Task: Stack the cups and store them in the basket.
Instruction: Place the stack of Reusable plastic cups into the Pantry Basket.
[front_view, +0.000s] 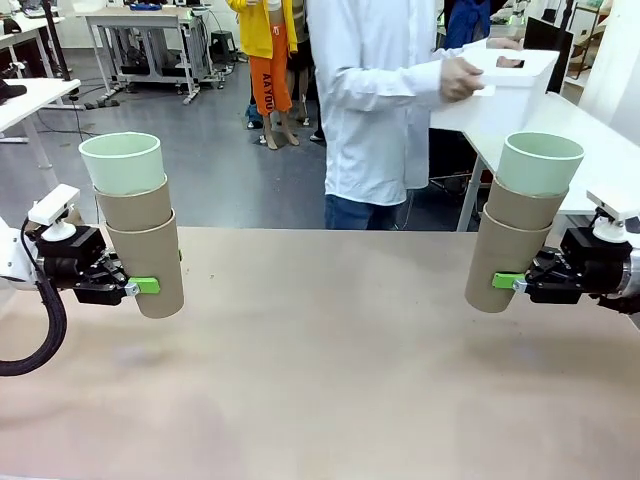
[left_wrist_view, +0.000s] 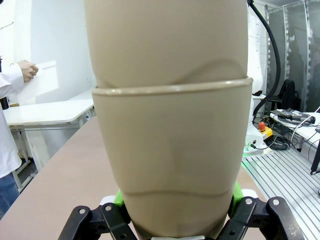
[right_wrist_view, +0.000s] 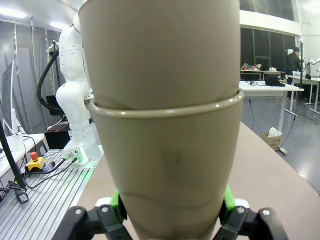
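The white rectangular plastic basket (front_view: 510, 92) is in a person's hand (front_view: 461, 78), well beyond both pairs of fingers. The left stack (front_view: 140, 225) and right stack (front_view: 522, 225), each two khaki-brown matte tumblers under a mint-green one, are pinched low between the fingers of the left gripper (front_view: 150, 286) and right gripper (front_view: 503, 282). Stacking looks partly done; storing is apparently still to do.

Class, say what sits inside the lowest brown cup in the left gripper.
A second brown cup nests in the lowest brown cup, with a mint cup inside that. Their lower parts are hidden by the outer walls.
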